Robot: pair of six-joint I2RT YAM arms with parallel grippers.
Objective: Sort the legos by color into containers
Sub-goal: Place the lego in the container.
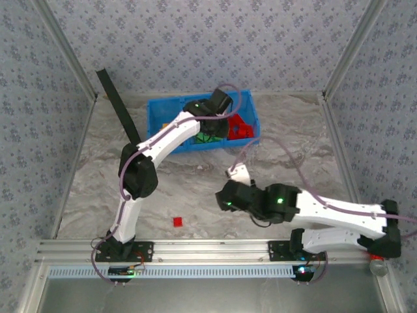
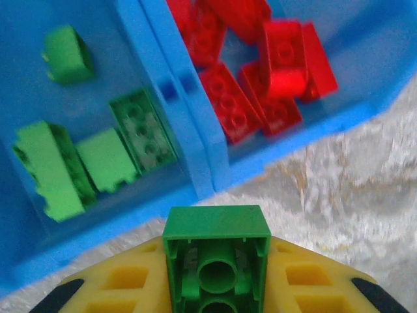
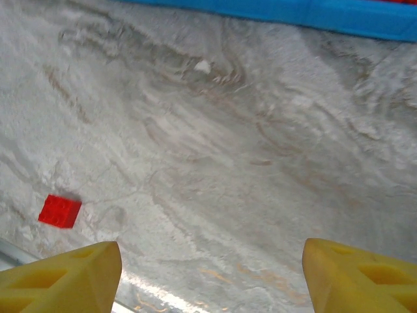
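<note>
Marbled table (image 2: 339,195); green lego (image 2: 216,251) underside seemingly camera-ward.

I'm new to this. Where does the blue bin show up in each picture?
Top external: bin at the far middle of the table.
Left wrist: bin across the upper left, green bricks left of its divider, red bricks right.
Right wrist: bin as a blue strip along the top edge.
Shared landmark: the marbled table just in front of the bin.

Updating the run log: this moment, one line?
left gripper shut on green brick at bin | right gripper open | red brick on table
</note>
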